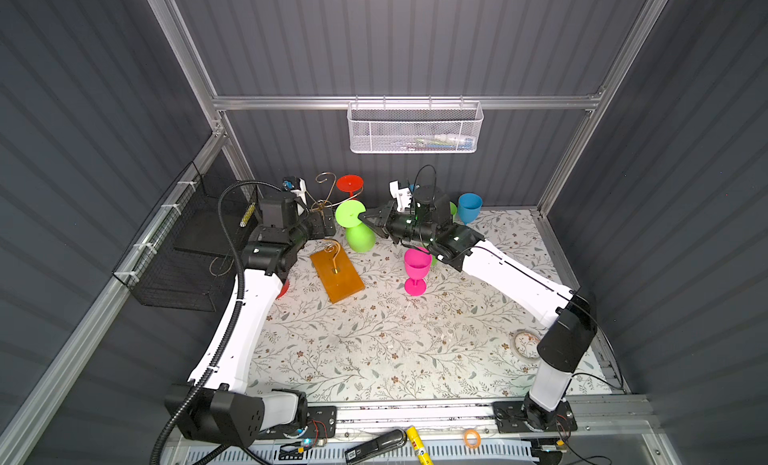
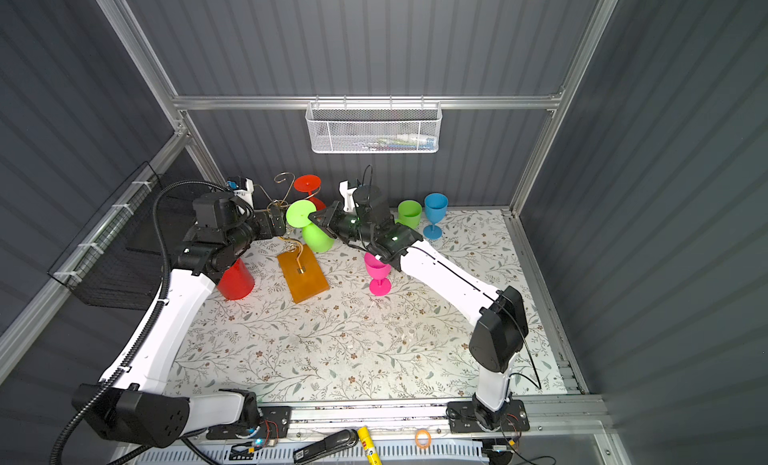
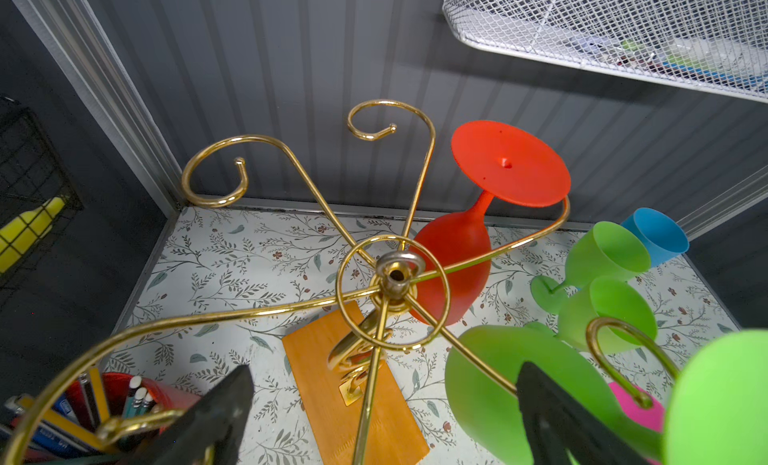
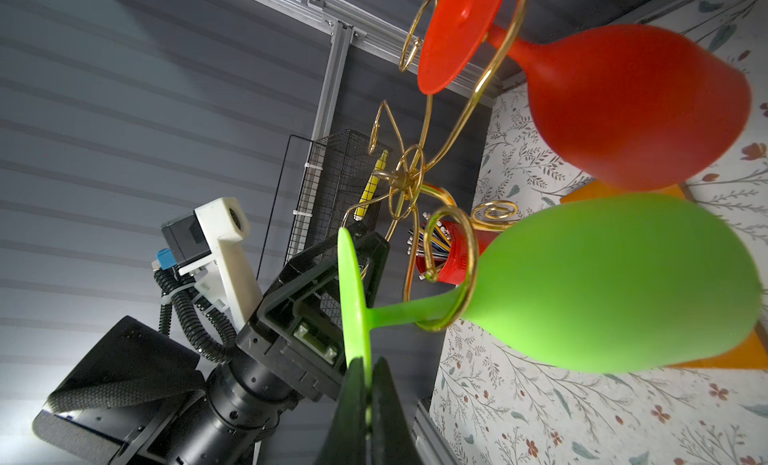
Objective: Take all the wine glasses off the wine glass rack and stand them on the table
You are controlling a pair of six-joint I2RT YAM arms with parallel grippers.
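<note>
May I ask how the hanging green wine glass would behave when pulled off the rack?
The green wine glass looks like light, stiff matte plastic. The right hand pinches only its foot's edge, so it may swing. Its stem sits in a rack curl and could snag.

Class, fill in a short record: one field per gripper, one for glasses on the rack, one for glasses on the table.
Left gripper: open, beside the wine glass rack
Right gripper: shut on the green wine glass, by its foot
On rack: green wine glass, red wine glass, both inverted
On table: pink glass, blue glass, two more green glasses
</note>
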